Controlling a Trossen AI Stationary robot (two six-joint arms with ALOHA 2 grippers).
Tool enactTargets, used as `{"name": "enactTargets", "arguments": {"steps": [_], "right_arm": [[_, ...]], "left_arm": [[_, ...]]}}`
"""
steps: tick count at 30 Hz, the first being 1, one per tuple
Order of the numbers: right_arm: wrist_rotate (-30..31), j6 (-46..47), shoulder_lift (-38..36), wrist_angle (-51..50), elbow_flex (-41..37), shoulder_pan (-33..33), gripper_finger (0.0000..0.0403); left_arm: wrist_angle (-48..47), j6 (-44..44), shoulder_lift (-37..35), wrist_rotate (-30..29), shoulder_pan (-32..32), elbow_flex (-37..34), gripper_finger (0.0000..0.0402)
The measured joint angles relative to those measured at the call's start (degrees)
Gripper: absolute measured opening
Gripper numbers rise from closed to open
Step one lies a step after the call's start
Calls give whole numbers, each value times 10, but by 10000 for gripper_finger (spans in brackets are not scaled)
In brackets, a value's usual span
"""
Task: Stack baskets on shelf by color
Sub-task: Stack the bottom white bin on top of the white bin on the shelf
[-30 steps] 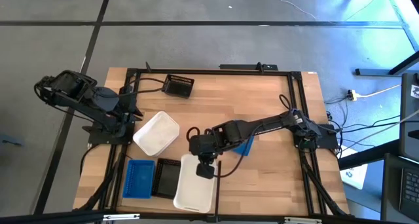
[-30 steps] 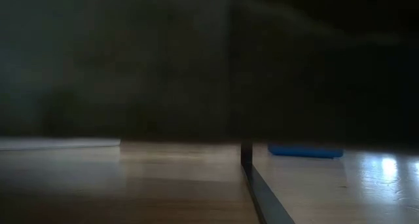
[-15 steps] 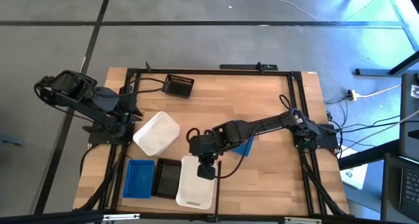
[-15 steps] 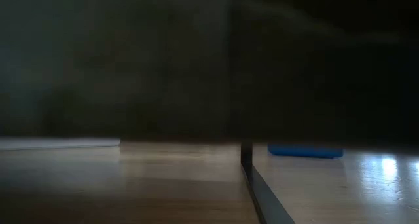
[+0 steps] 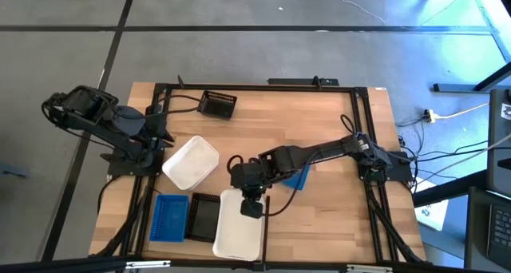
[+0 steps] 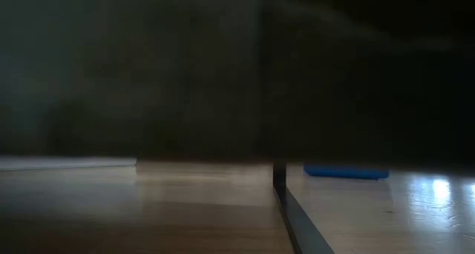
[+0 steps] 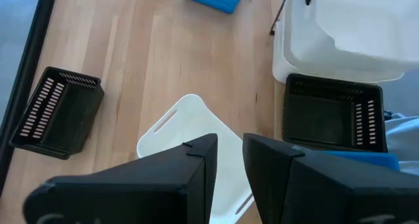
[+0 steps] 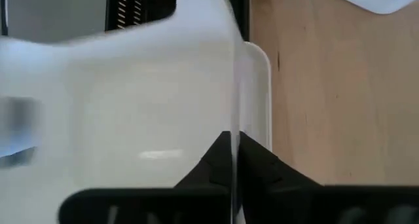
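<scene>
1. Baskets of moulded plastic lie scattered over the light wooden plank shelf (image 5: 319, 121), a broad board edged by thin black metal rails.
2. At the far left the left arm waits, folded at the shelf's edge; its left gripper (image 7: 226, 160) hangs over a white basket with its two dark fingers a narrow gap apart and nothing between them.
3. Along the near edge, a small blue slotted rectangular basket (image 5: 169, 217) sits flat, its ribbed walls just beside a small black slotted basket (image 5: 204, 216) of the same shape.
4. Above those, toward the middle of the board, a larger smooth white basket with rounded corners (image 5: 191, 162) lies at a slant, glossy, with a cut-out handle slot.
5. Near the far rail a second black slotted basket (image 5: 217, 104) stands alone, well apart from the rest.
6. Next to the near black one, a tall white smooth basket (image 5: 237, 235) rests at the near edge; the wrist view shows one glossy tub nested inside another.
7. The right gripper (image 5: 251, 207) is over its far rim, fingers pinched on the thin white wall.
8. Right of the right arm's wrist, another blue slotted basket (image 5: 300, 178) peeks out, partly hidden by the arm.
</scene>
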Motion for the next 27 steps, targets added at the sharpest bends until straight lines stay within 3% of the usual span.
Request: {"name": "enactTargets", "arguments": {"steps": [4,11,15,27], "right_arm": [[-7,-19,0,2,1,-6,2],[-94,-51,0,16,1,-27,1],[-114,-74,0,15,1,-36,1],[-115,-68,0,15,1,-49,0]], "left_arm": [[0,0,0,0,0,0,66],[0,0,0,0,0,0,66],[0,-1,0,0,0,0,66],[0,-3,0,0,0,0,66]]}}
